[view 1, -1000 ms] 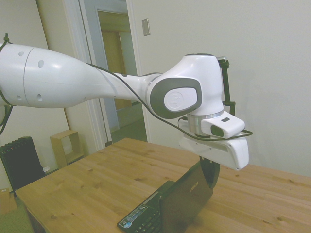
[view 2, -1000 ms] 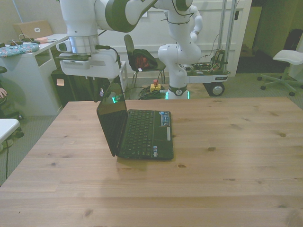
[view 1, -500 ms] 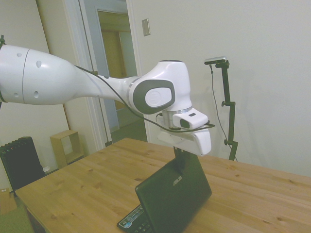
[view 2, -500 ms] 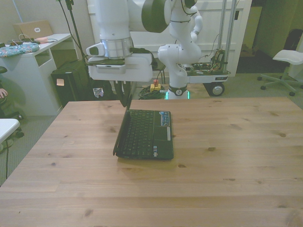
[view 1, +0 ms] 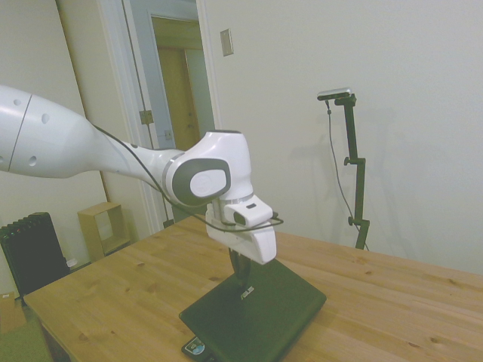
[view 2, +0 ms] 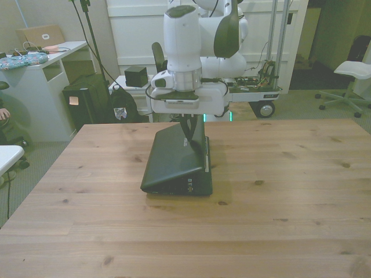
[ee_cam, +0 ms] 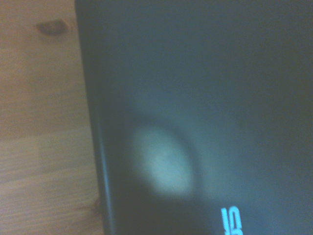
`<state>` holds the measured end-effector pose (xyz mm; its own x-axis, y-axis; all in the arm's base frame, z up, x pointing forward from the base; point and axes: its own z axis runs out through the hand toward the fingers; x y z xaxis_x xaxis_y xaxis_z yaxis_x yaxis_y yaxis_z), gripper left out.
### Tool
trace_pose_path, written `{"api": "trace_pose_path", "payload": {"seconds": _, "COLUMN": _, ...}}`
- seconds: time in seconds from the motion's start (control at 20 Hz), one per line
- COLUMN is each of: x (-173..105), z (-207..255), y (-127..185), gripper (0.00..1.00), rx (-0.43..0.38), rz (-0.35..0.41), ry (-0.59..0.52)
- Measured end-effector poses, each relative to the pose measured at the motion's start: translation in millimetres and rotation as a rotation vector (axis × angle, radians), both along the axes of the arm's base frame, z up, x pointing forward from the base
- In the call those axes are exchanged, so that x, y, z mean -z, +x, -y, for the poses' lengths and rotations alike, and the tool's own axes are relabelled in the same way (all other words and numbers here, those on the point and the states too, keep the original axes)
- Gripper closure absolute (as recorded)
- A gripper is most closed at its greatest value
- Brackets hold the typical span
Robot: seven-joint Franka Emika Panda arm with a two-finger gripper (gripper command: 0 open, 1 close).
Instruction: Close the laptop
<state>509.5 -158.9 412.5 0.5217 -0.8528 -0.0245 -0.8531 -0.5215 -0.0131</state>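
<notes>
Black laptop (view 1: pixel 256 309) on the wooden surface (view 1: pixel 136 290), toward the far side and a little toward the front view's left of centre (view 2: pixel 174 159). Lid tilted low over the base, not yet flat: in the front view, a narrow wedge of gap open on the side toward the front view's right, with a thin strip of the base and its edge showing beneath. Silver logo visible on the lid in the side view, just below the arm's wrist. Small corner of the base with a light-coloured patch peeking out at the near corner in the side view.

White arm (view 1: pixel 90 151) reaching in over the laptop, wrist pointing straight down. Hand (view 1: pixel 241 265) pressed down onto the lid near its raised edge, dark fingers (view 2: pixel 186 130) touching the lid's top face. Fingers close together, holding nothing between them; contact is a push from above, not a grasp.

From the wrist view, mostly dark lid (ee_cam: pixel 205 98), blurred, with a pale round glare spot and part of the light logo at one corner; lid's straight edge running beside bare wood with a knot (ee_cam: pixel 39 98).

Office chair (view 2: pixel 353 72) and a white desk (view 2: pixel 35 63) in the room beyond the surface, well apart from the laptop.
</notes>
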Motion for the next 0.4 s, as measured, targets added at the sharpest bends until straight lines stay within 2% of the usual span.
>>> {"api": "trace_pose_path", "payload": {"seconds": 0.2, "x": 21, "z": 0, "y": -7, "gripper": 1.0, "rx": 0.006, "rz": -0.016, "ry": 0.005}}
{"api": "trace_pose_path", "payload": {"seconds": 0.35, "x": 1, "z": -23, "y": 3, "gripper": 1.0, "rx": -0.033, "rz": 0.025, "ry": -0.001}}
{"api": "trace_pose_path", "payload": {"seconds": 0.4, "x": -16, "z": -39, "y": 5, "gripper": 0.0, "rx": -0.057, "rz": 0.048, "ry": -0.004}}
